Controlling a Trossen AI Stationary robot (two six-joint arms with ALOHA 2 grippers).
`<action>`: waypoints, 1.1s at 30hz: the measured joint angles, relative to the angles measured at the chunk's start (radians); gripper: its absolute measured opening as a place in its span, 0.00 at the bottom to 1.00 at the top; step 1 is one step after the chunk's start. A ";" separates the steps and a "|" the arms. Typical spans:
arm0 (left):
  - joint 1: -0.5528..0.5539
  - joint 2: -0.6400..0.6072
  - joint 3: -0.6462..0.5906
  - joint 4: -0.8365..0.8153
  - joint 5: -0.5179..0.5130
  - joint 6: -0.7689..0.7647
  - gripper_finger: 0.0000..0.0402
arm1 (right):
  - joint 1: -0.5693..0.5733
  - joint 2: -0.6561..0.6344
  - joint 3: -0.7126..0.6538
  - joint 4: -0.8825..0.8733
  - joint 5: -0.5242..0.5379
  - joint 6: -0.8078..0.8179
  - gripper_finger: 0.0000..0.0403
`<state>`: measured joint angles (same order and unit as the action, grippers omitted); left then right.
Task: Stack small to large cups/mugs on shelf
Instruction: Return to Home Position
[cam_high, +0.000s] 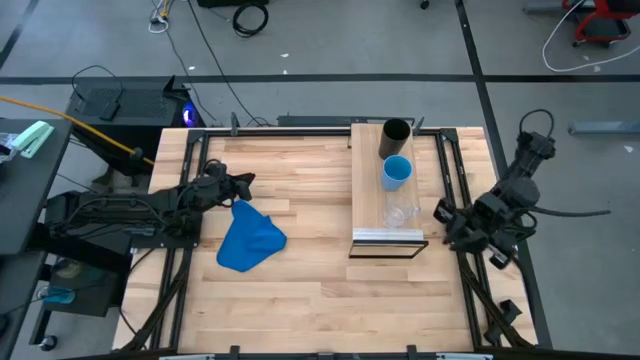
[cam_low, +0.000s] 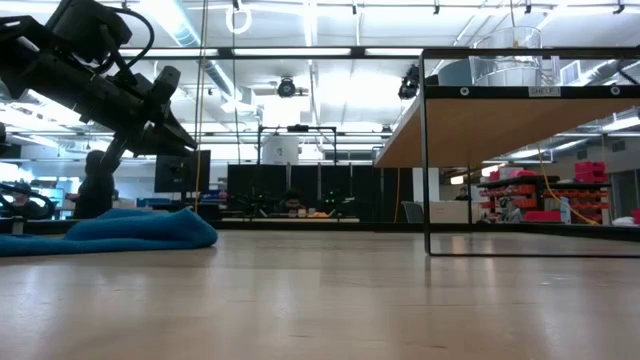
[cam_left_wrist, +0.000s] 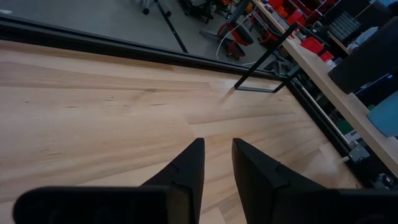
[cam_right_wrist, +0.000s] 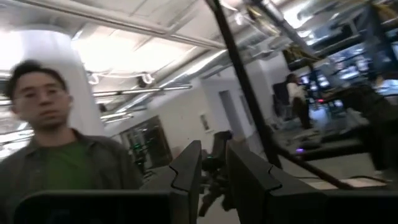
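In the high view the shelf (cam_high: 368, 190) runs from the far edge toward the table's middle, silver front edge nearest. Three cups stand on it by their bases, apart in a row: the black cup (cam_high: 396, 132) farthest, the light-blue cup (cam_high: 396, 172) in the middle, the clear cup (cam_high: 400, 215) nearest the silver edge. From table height the clear cup (cam_low: 510, 58) and light-blue cup (cam_low: 455, 70) show above the plank (cam_low: 500, 110). My left gripper (cam_high: 246, 182) (cam_left_wrist: 217, 149) hovers over the table's left part, narrowly open and empty. My right gripper (cam_high: 440, 213) (cam_right_wrist: 213, 152) is in motion right of the shelf, narrowly open and empty.
A crumpled blue cloth (cam_high: 250, 240) (cam_low: 120, 230) lies on the tabletop just near of my left gripper. The shelf's black frame (cam_low: 428, 150) stands on the table. A person (cam_right_wrist: 56, 149) shows in the room in the right wrist view. Bare wood (cam_high: 320, 290) lies toward the near edge.
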<state>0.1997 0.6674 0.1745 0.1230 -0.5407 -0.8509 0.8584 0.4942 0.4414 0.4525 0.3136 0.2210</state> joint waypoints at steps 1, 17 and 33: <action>0.000 0.000 0.000 0.000 0.000 0.000 0.22 | 0.019 0.000 -0.009 0.022 0.006 -0.015 0.20; 0.000 0.000 0.000 0.000 0.000 0.000 0.22 | 0.133 -0.070 -0.284 0.334 0.169 -0.148 0.20; 0.000 0.000 0.000 0.000 0.000 0.000 0.22 | 0.132 -0.350 -0.435 0.316 0.191 -0.269 0.20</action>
<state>0.1997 0.6672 0.1745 0.1227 -0.5405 -0.8507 0.9909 0.1446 0.0067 0.7689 0.5049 -0.0476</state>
